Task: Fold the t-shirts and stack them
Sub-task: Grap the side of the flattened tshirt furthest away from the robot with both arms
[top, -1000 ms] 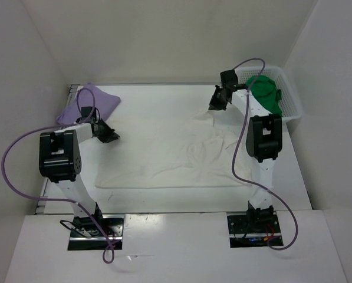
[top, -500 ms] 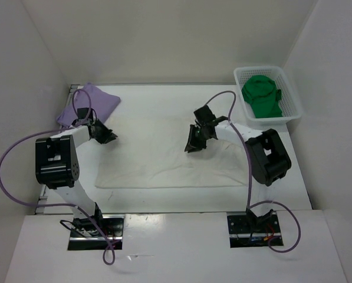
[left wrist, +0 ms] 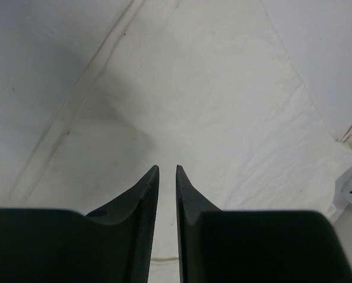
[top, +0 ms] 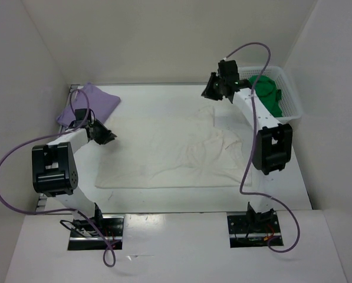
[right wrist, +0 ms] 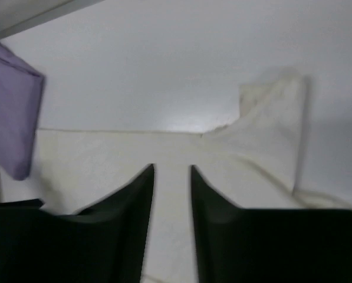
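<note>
Swung back from mid-table toward the mesh basket (top: 292,89), right gripper (top: 213,94) hangs narrowly open, empty, over the rumpled cream shirt (top: 164,159); left gripper (top: 109,137), barely parted, hovers at its left edge.

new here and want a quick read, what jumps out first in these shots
A cream white t-shirt lies spread and wrinkled across the middle of the table, between the two arms. A bright green shirt sits bunched in a white mesh basket at the far right corner. A folded lavender shirt lies at the far left corner.
</note>
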Controlling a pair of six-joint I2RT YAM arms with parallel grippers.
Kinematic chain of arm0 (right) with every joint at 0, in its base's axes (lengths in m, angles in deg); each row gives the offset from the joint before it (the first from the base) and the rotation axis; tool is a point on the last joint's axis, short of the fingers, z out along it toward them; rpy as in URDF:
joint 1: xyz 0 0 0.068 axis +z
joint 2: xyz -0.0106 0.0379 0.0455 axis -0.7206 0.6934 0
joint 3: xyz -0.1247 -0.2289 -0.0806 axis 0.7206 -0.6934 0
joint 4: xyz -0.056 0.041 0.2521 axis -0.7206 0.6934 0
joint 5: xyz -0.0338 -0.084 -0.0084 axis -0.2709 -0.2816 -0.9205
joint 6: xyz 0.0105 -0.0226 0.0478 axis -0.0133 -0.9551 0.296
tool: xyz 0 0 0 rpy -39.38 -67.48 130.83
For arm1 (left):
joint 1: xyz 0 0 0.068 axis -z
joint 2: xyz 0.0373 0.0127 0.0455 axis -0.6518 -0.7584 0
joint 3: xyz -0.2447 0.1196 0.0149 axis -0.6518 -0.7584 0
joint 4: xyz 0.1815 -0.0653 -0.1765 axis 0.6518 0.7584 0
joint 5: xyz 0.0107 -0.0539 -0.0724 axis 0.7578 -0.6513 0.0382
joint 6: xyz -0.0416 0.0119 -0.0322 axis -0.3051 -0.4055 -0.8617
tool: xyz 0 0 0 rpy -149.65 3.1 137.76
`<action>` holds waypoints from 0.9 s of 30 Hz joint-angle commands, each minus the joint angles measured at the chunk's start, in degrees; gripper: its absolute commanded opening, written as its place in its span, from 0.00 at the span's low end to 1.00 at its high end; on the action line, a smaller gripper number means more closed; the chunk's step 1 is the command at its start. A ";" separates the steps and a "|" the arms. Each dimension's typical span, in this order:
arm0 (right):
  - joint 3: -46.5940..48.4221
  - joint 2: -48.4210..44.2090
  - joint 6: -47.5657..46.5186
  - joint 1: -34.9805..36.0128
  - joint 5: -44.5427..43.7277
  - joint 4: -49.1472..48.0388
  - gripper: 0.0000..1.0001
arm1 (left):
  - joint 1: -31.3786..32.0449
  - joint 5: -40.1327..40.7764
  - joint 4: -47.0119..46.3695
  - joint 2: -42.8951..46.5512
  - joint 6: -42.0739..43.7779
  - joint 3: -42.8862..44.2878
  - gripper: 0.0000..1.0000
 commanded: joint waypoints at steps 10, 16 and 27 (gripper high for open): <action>33.78 29.28 -5.02 0.81 -17.79 14.66 0.63 | -0.17 -1.38 -0.95 1.52 1.24 -0.76 0.26; 49.70 41.06 -3.96 0.81 -24.84 26.79 0.65 | -0.17 -1.38 -0.95 0.03 1.24 1.00 0.26; 38.73 32.90 -3.96 2.13 -18.43 22.32 0.04 | -0.17 -1.38 -1.48 -0.06 0.71 0.48 0.26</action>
